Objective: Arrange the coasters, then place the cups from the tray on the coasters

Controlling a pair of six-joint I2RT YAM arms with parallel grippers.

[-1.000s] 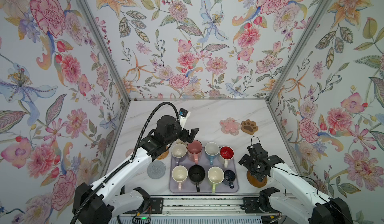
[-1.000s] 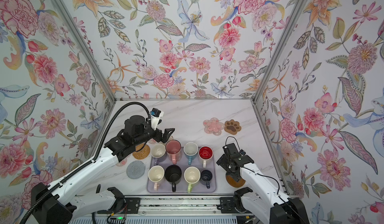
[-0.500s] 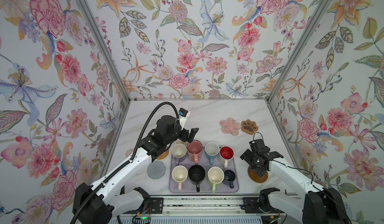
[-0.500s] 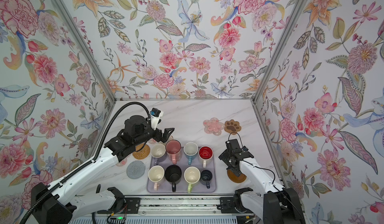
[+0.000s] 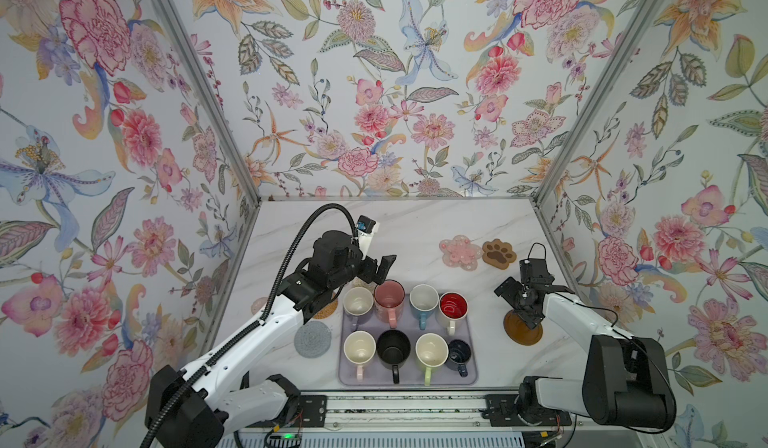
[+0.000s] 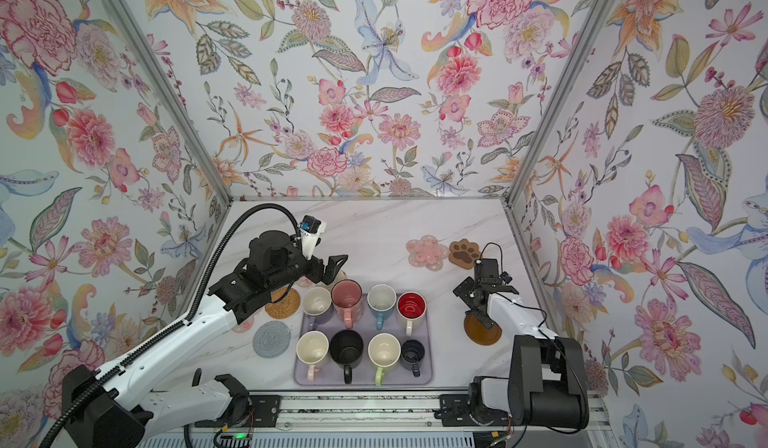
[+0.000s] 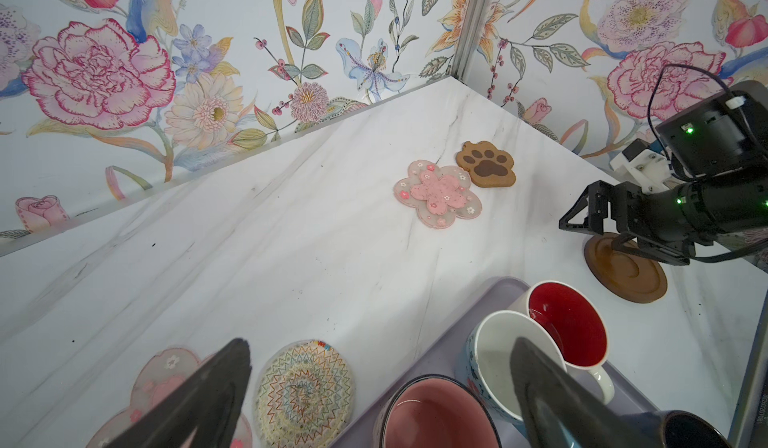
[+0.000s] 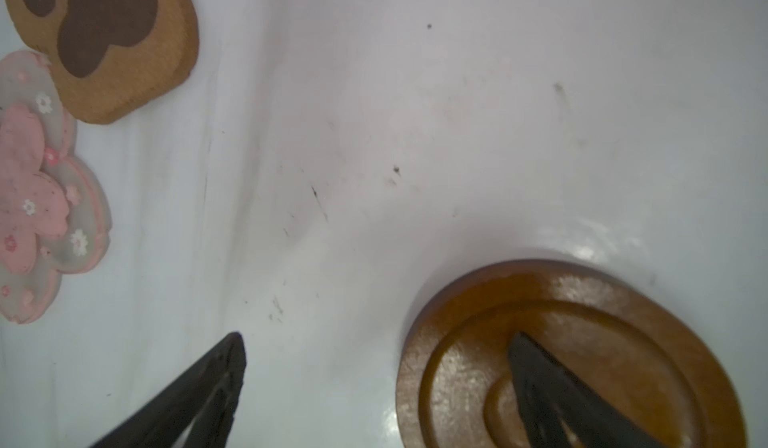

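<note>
The lavender tray (image 5: 471, 329) holds several cups in two rows, among them the pink cup (image 5: 389, 294), the blue one (image 5: 424, 298) and the white cup with red inside (image 5: 453, 304). My left gripper (image 5: 380, 269) (image 7: 382, 346) hangs open above the tray's back left corner, over a beige woven coaster (image 7: 305, 392) and the pink cup. Right of the tray, my right gripper (image 5: 517, 304) (image 8: 377, 338) is open and low. One of its fingers (image 8: 552, 388) is on the brown disc coaster (image 5: 523, 334) (image 8: 457, 363); the other is over bare table.
A pink flower coaster (image 5: 461, 252) and a brown paw coaster (image 5: 498, 253) lie at the back right. Left of the tray lie a tan rattan coaster (image 6: 282, 302), a grey knitted coaster (image 5: 312, 339) and a pink flower coaster (image 7: 166, 379). Flowered walls close in three sides.
My right gripper has moved toward the back of the table, and the brown disc appears to have slid that way with it. The left arm has stayed still.
</note>
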